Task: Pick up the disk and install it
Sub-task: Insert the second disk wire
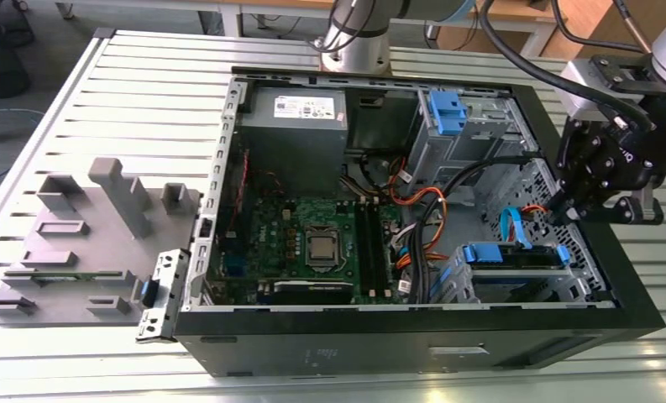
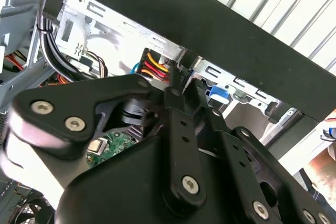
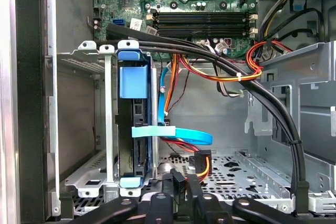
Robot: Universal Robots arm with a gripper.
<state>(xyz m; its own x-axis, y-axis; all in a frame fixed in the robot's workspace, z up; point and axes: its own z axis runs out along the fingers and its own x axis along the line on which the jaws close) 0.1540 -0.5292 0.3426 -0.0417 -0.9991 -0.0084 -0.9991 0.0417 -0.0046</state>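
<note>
1. Table: ribbed pale metal top; it bears the case and, toward the exterior view's left, a grey fixture of raised blocks.
2. Case: black tower lying on its side, side panel off, interior facing up. A grey power supply sits at the far end, beside a drive cage with a blue tab.
3. Arm: enters from the exterior view's right and reaches over the case's right edge, black cables trailing from it.
4. Motherboard: green, on the case floor, with the bare processor at its middle; in the first wrist view the memory slots run across it.
5. Gripper: black linkage fingers pointing down inside the case wall, above the perforated floor. In the first wrist view the fingertips stand a little apart at the power lead's black connector; it looks slightly open and still closing, though the tips are partly cropped.
6. Disk: seated edge-on in the grey cage, blue rails at both ends. It lies just beside the gripper, apart from it, in the near right corner of the case in the exterior view.
7. Cables: a flat blue ribbon and a red-yellow power lead pass between disk and gripper.
</note>
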